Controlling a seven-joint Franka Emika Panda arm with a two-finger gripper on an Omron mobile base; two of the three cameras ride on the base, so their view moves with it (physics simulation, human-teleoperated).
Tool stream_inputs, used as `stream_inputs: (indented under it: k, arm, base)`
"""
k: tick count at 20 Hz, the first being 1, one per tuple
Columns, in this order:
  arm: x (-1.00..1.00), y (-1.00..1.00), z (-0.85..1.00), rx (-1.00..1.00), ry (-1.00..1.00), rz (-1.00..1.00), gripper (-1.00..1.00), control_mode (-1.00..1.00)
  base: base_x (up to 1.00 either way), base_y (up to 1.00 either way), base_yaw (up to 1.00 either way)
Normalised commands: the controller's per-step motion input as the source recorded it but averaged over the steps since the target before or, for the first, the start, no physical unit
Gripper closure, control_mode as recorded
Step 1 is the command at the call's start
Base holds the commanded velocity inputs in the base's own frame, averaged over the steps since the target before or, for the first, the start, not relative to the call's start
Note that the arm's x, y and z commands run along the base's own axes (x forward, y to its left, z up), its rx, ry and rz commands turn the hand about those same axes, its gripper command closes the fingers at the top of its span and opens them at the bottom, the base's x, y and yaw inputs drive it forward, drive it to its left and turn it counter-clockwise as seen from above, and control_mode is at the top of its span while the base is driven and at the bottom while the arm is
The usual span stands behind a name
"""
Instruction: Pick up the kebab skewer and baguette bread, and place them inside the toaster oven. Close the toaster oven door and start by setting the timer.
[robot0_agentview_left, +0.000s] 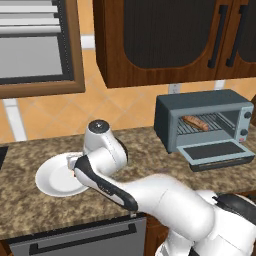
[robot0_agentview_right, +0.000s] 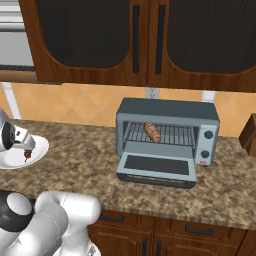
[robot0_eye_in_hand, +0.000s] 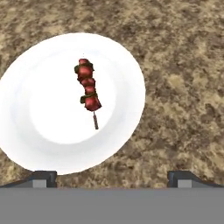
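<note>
We see two holders on the speckled brown counter (robot0_agentview_left: 150, 150): a white plate (robot0_eye_in_hand: 39, 144) at the left and the toaster oven (robot0_agentview_left: 202, 127) well apart from it at the right.

The plate carries one thing, the kebab skewer (robot0_eye_in_hand: 88, 89). In the hand view it lies near the plate's middle, its red-brown chunks bunched toward the far end and the bare stick end pointing back toward us. In the right base view we make it out as a small dark red bit (robot0_agentview_right: 26, 156) on the plate (robot0_agentview_right: 35, 150), just under the arm's white wrist.

The toaster oven stands open. Its door (robot0_agentview_left: 216, 152) is dropped down flat in front of it, glass facing up. Inside, the baguette (robot0_agentview_left: 195, 122) lies on the wire rack (robot0_agentview_left: 220, 122), toward the left half and slanted across the bars; the right base view shows it (robot0_agentview_right: 152, 132) the same way. Two knobs sit on the oven's right panel (robot0_agentview_right: 208, 142).

Our gripper (robot0_eye_in_hand: 112, 177) hangs above the plate, looking straight down at it. Its two dark fingertips (robot0_eye_in_hand: 43, 177) stand wide apart at the bottom of the hand view, with nothing between them. One tip sits over the plate's near rim, the other over bare counter beside the plate. The skewer lies apart from both tips, untouched, ahead of the gap between them and closer to the tip over the rim.
</note>
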Motion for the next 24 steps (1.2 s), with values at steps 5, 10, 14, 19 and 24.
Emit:
stream_inputs:
  k: [5, 10, 14, 19, 24]
  arm:
    - [0.43, 0.26, -0.35, 0.0, 0.0, 0.0, -1.0, -1.0]
    - [0.37, 0.24, -0.39, 0.0, 0.0, 0.0, -1.0, -1.0]
    - [0.38, 0.26, -0.41, -0.01, 0.0, 0.0, -1.0, -1.0]
    - [0.37, 0.25, -0.32, 0.0, 0.0, 0.0, -1.0, -1.0]
    - [0.19, 0.18, -0.29, 0.0, 0.0, 0.0, -1.0, -1.0]
  base:
    - [0.0, 0.0, 0.0]
    - [0.0, 0.0, 0.0]
    - [0.0, 0.0, 0.0]
    - [0.0, 0.0, 0.0]
    - [0.0, 0.0, 0.0]
